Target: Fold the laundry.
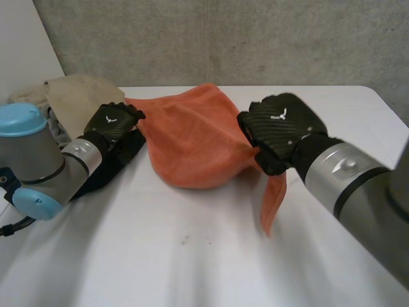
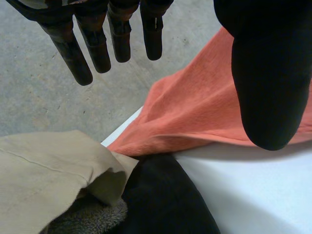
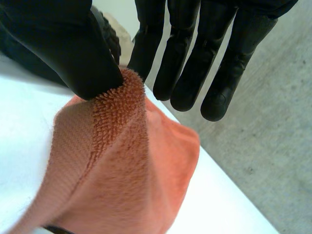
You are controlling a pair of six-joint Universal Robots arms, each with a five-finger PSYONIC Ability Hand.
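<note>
An orange towel lies bunched on the white table, raised on its right side. My right hand is at the towel's right edge, with a flap hanging down below it. In the right wrist view the thumb pinches the towel's edge against the nearest finger, while the other fingers stay straight. My left hand hovers at the towel's left edge, apart from it. Its fingers and thumb are spread and straight above the towel, holding nothing.
A pile of laundry sits at the table's back left: a beige cloth, a black cloth under my left wrist and a grey towel. A concrete wall stands behind the table.
</note>
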